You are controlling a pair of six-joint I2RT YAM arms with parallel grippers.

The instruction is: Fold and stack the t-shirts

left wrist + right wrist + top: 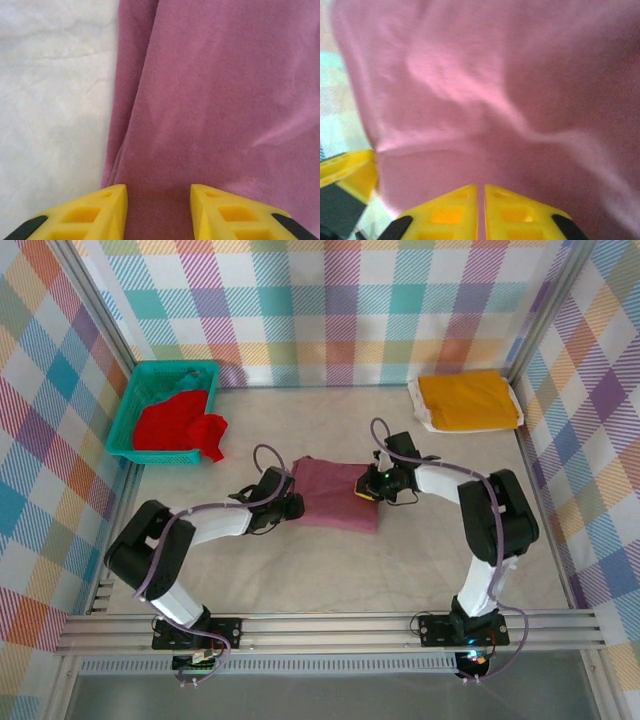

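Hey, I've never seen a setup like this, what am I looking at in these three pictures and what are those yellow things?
These are two robot arms bolted at the near edge of a table. The overhead picture shows both from above; the other two come from cameras on each wrist, so the yellow things are the arms' own fingers. On the table lie a folded maroon t-shirt in the middle, a folded yellow-orange t-shirt at the far right, and a red t-shirt spilling from a teal basket. The left gripper sits over the maroon shirt's left side, fingers apart. The right gripper is over its right side, fingers nearly shut.
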